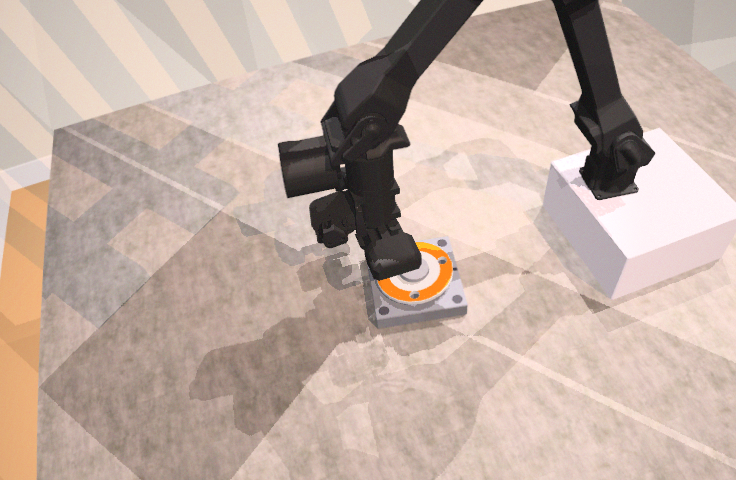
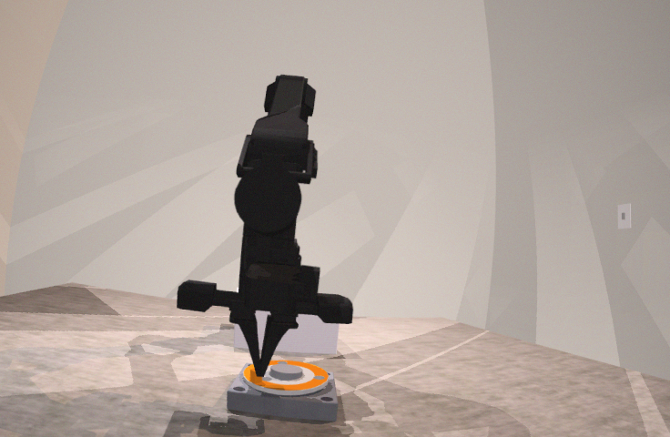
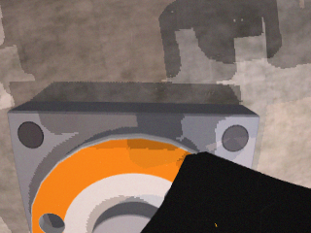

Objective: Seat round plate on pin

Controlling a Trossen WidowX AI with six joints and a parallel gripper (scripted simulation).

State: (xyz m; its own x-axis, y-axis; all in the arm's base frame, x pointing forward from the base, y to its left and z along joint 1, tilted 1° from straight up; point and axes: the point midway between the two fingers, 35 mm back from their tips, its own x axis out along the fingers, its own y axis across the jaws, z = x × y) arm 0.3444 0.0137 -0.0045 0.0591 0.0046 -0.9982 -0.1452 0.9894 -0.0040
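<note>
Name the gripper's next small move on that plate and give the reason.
Probably a short sideways sweep around the post, turning the plate. The gripper is shut on nothing, its tips down on the orange ring at the plate's left edge in the exterior view, and the plate looks seated flat on the base. The tab and pin are hidden, so which way to turn cannot be told.

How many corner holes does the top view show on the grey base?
3 on the base: near-left hole, near-right hole, far-right hole. A fourth may be hidden under the gripper.
</note>
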